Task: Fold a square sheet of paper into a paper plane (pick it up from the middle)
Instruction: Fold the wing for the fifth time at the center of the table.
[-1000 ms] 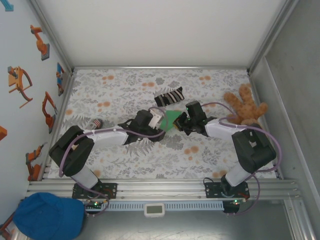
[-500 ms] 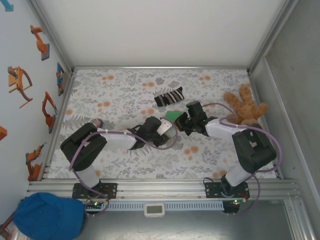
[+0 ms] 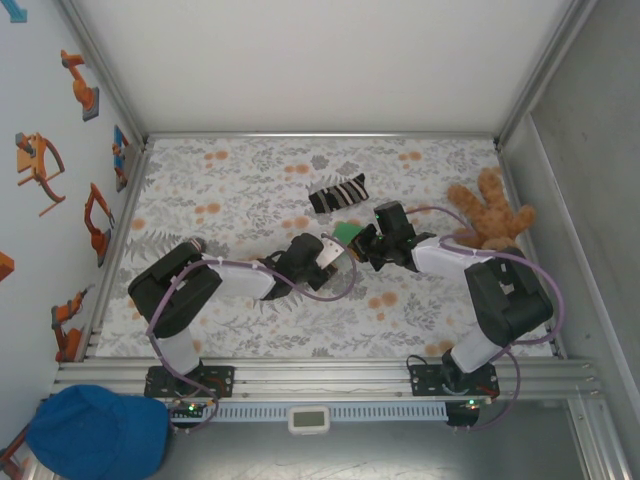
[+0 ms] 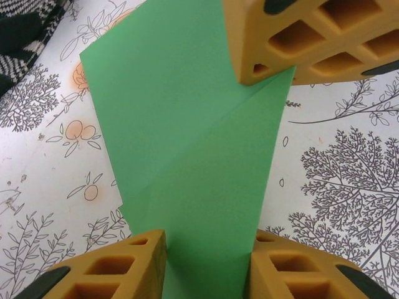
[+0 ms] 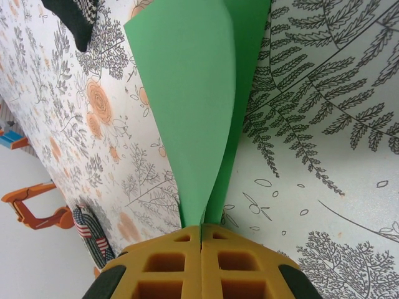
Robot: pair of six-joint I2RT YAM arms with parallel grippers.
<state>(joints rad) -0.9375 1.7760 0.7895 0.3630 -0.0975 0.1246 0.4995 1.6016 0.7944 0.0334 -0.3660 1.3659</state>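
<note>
Between the left pincer's (image 4: pixel 209 255) parted yellow pads (image 4: pixel 106 274) runs the bright green folded sheet of paper (image 4: pixel 187 124), over the floral bench (image 4: pixel 336 187); this pincer is released. Just right of it, the right pincer (image 5: pixel 201 237) is clenched on the sheet's far end, a black-and-white striped sock (image 3: pixel 338 193) beyond.
</note>
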